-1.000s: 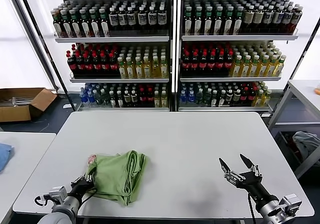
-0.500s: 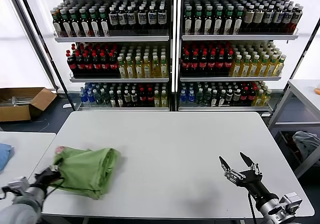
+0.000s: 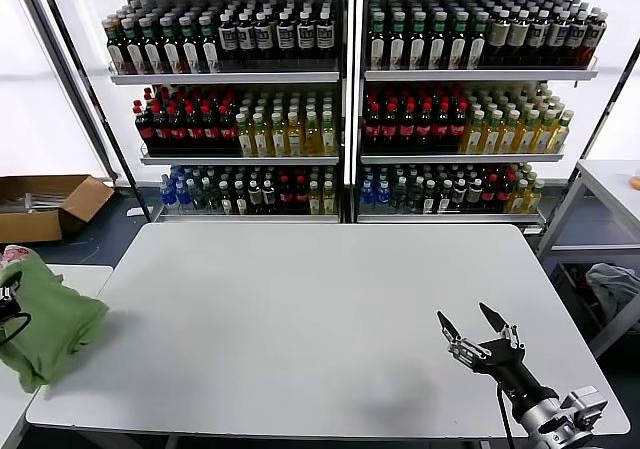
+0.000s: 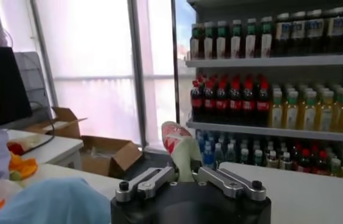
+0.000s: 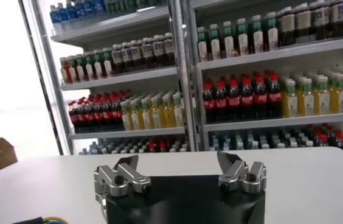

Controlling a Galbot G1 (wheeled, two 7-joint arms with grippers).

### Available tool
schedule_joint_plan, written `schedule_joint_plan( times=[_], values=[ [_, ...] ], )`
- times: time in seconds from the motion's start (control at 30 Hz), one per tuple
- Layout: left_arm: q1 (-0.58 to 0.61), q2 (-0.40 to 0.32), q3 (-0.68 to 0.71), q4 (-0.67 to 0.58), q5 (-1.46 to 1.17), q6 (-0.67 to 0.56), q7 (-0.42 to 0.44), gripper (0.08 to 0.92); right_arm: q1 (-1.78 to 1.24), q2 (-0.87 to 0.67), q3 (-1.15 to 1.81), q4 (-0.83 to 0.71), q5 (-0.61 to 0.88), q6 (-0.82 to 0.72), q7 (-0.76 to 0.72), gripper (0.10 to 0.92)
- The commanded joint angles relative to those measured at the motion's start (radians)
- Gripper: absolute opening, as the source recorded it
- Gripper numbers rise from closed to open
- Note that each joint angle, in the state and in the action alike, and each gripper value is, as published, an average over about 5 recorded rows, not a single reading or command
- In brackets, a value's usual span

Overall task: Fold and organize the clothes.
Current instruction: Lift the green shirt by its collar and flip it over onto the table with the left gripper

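Hanging garment: the clothes (image 3: pixel 45 319), a light green bundle with a scrap of red-and-white print at its top, sit at the far left edge of the head view, over the gap between the small side table (image 3: pixel 15 409) and the left end of the white table (image 3: pixel 320 319).
Left gripper: the left gripper (image 4: pixel 185 178) is barely visible in the head view, at the left border beside the bundle; its wrist view shows the fingers (image 4: pixel 144 182) drawn together, pinching a fold of the green fabric with the checked print poking up between them.
Blue cloth: a blue cloth (image 4: pixel 50 204) lies close below that wrist camera, at the near edge of the picture.
Cardboard box: an open brown box (image 3: pixel 45 207) rests on the floor at the far left, behind the side table.
White table: its top is bare apart from the right arm resting low over its near right corner.
Shelves: two racks of bottles (image 3: pixel 345 99) stand along the far side, rows of dark, red, yellow, green and blue-capped drinks.
Right gripper: the right gripper (image 3: pixel 476 333) hovers near the table's near right part, well apart from the clothes; its two fingers (image 5: pixel 123 173) stand spread wide with nothing between them.
Right background: another table frame (image 3: pixel 600 199) stands at the far right, with a grey-blue heap (image 3: pixel 615 287) beneath it.
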Motion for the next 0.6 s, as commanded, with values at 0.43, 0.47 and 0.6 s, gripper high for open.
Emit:
schedule_joint_plan(
  times=[0.43, 0.47, 0.6],
  values=[
    [-0.002, -0.378, 0.693, -0.453, 0.088, 0.072, -0.258, 0.126, -0.037, 0.02, 0.057, 0.04, -0.003, -0.01, 0.007, 0.823],
    [-0.012, -0.377, 0.732, -0.447, 0.064, 0.071, -0.272, 0.126, -0.037, 0.02, 0.056, 0.043, -0.005, -0.012, 0.009, 0.823],
    [-0.075, -0.379, 0.841, -0.389, -0.047, 0.07, -0.329, 0.126, -0.044, 0.019, 0.055, 0.059, -0.009, -0.02, 0.016, 0.823]
  ],
)
